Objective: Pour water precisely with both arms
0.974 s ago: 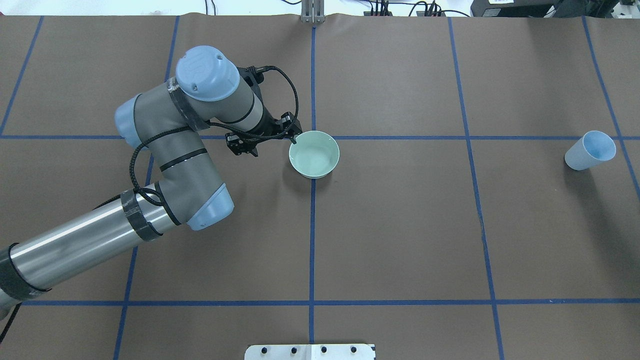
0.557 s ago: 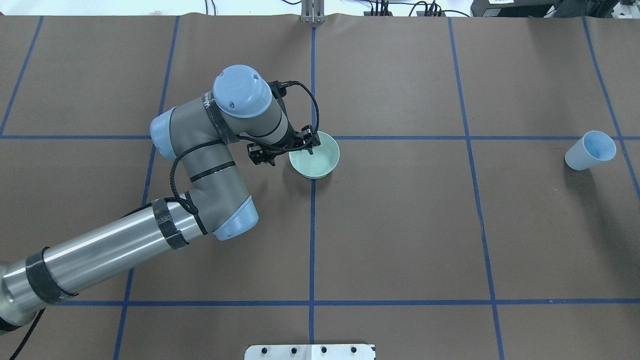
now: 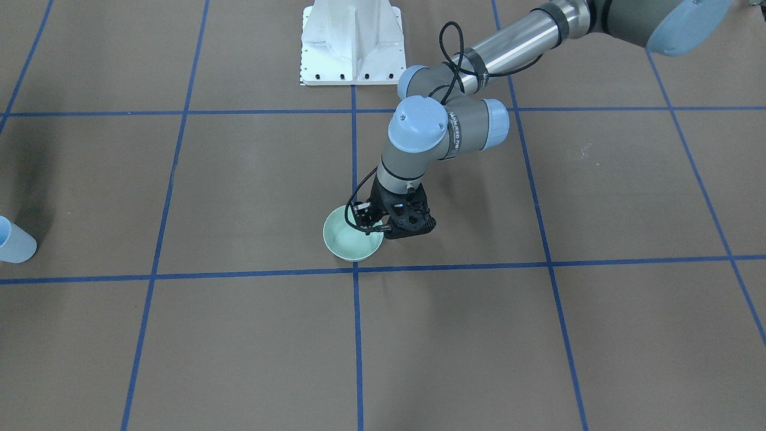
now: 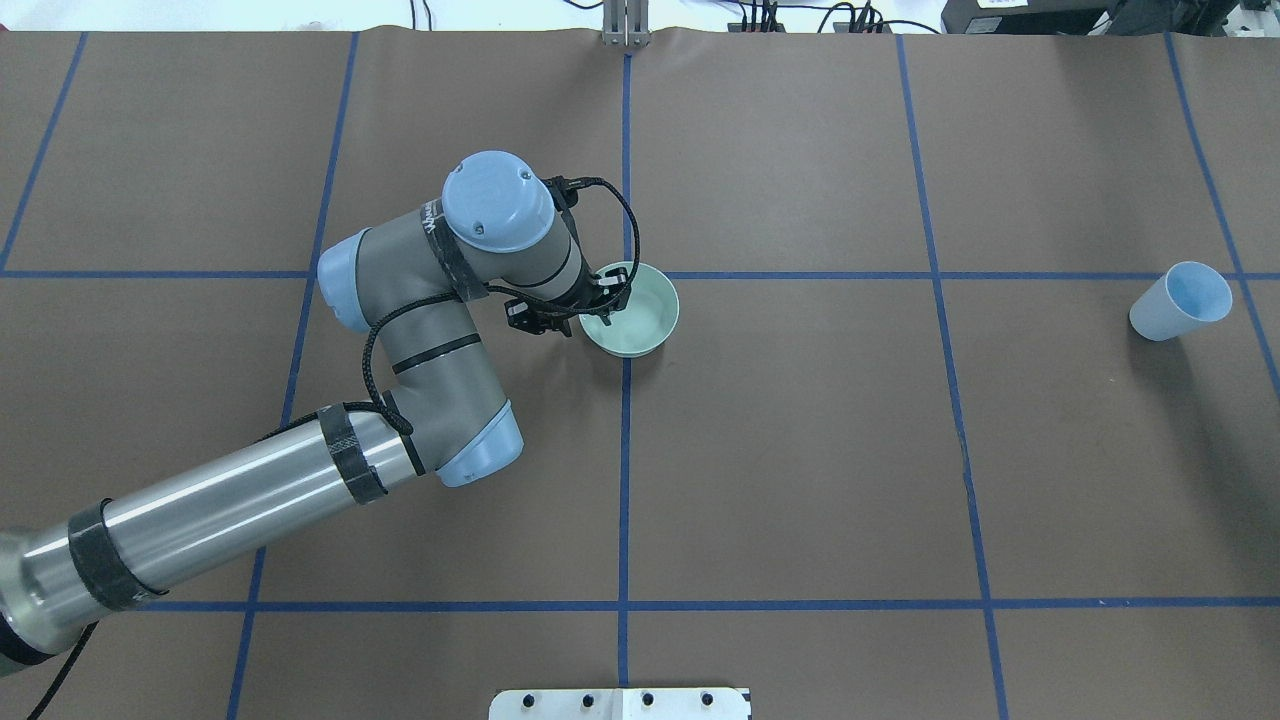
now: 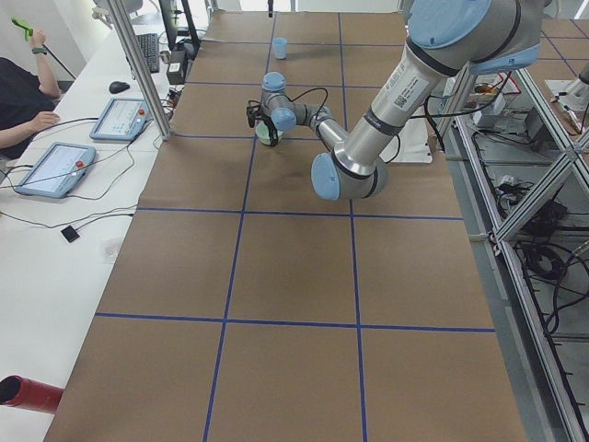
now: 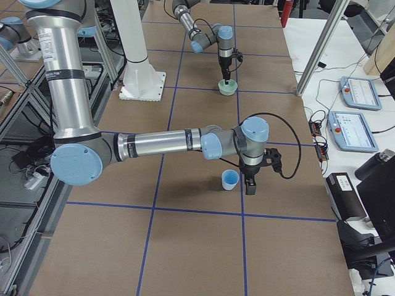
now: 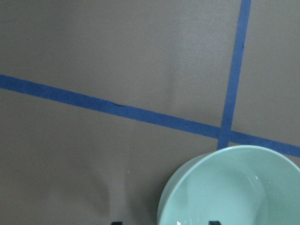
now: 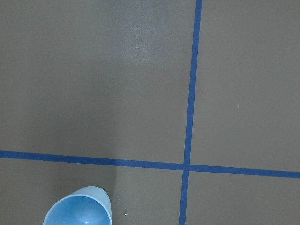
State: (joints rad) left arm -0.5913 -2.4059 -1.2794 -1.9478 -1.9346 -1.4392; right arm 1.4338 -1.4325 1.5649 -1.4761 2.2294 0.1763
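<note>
You had barely begun: nothing was lifted and nothing poured. The left hand (image 4: 592, 308) was down at the pale green bowl (image 4: 640, 322), which stood on the surface (image 4: 800, 450) by a crossing of the blue tape lines. In the left wrist view its fingers (image 7: 213, 222) were spread wide across the bowl's near wall, one tip inside the rim and the other outside, and not closed on it. So the reach to the bowl looked done, but the grip on it was not.

The light blue cup (image 4: 1180, 300) stood upright on the surface, well apart from the bowl, towards your robot's right end. The right hand (image 6: 250, 179) hung just beside it, but only the side view showed it, so I cannot tell whether it was wide or narrow. It did not appear to be around the cup.

Whether either vessel held water was not clear. By my reading you had yet to secure the bowl, grasp the cup, bring the two together and make the pour.
</note>
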